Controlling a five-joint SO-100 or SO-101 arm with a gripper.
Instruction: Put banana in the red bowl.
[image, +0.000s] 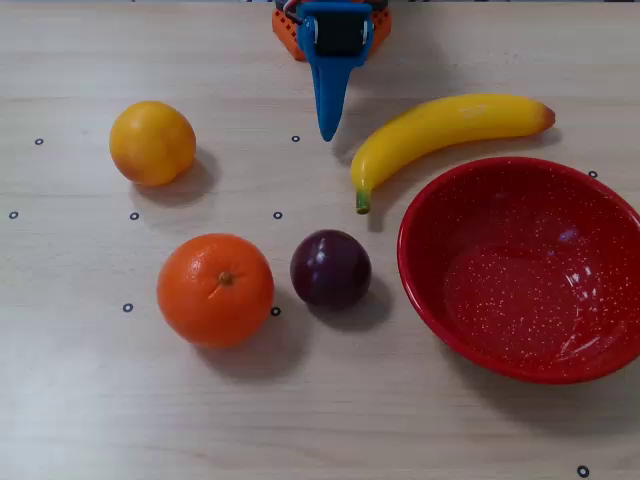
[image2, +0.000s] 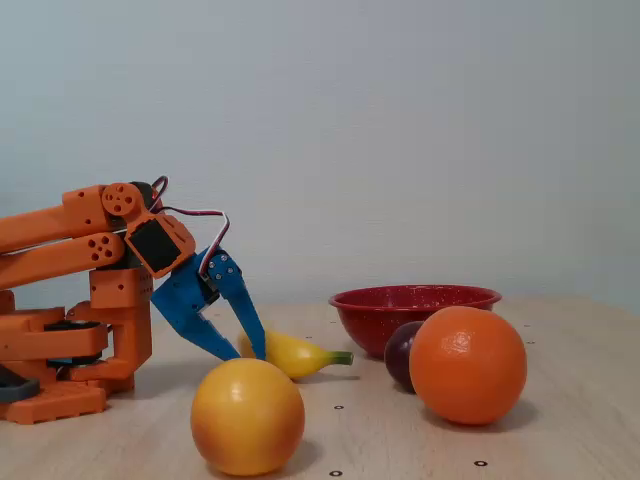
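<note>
- Banana (image: 440, 130) lies flat on the wooden table (image: 80, 400), curved, green stem tip toward the lower left of the overhead view, orange-red end toward the upper right.
- Red bowl (image: 520, 265) sits at the right of the overhead view, speckled inside, nothing in it. The banana runs along the bowl's upper left rim, just beside it; contact cannot be judged from above.
- Gripper (image: 328, 130) enters from the top edge of the overhead view, blue fingers on an orange arm (image2: 70, 290), tip pointing down the frame. It stands to the left of the banana's stem half, near it but apart.
- In the fixed view the gripper (image2: 245, 352) shows two blue fingers spread in a narrow V, nothing between them, tips low over the table in front of the banana (image2: 300, 355).
- Yellow-orange round fruit (image: 152, 143) at the upper left of the overhead view, well apart from the banana.
- Orange (image: 215, 290) at the lower left; dark purple plum (image: 330, 268) just beside it on the right, between the orange and the bowl.
- Small black ring marks (image: 278, 215) dot the table surface.
</note>
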